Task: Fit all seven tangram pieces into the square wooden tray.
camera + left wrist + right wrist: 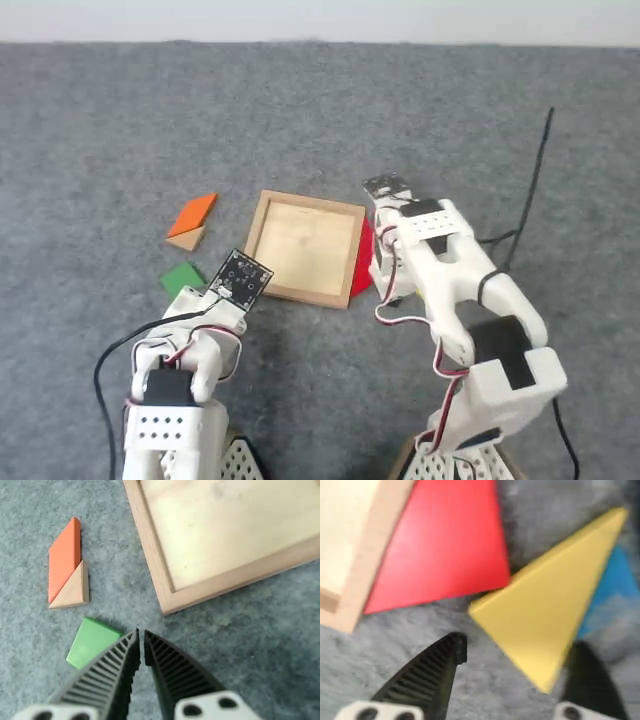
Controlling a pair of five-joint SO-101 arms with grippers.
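Here our right gripper point(520, 647) is spread wide around the yellow triangle point(550, 610), apparently to pinch it; the empty square wooden tray point(355, 565) lies near, to the left of it. Our left gripper point(141, 637), pressed together, hovers beside the green square point(90, 641).

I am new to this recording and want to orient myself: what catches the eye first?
The square wooden tray lies empty mid-table. On its right, the open right gripper straddles a corner of a yellow triangle, next to a large red triangle by the tray's rim. On its left lie an orange piece, a plain-wood triangle and a green piece, near the shut left gripper.
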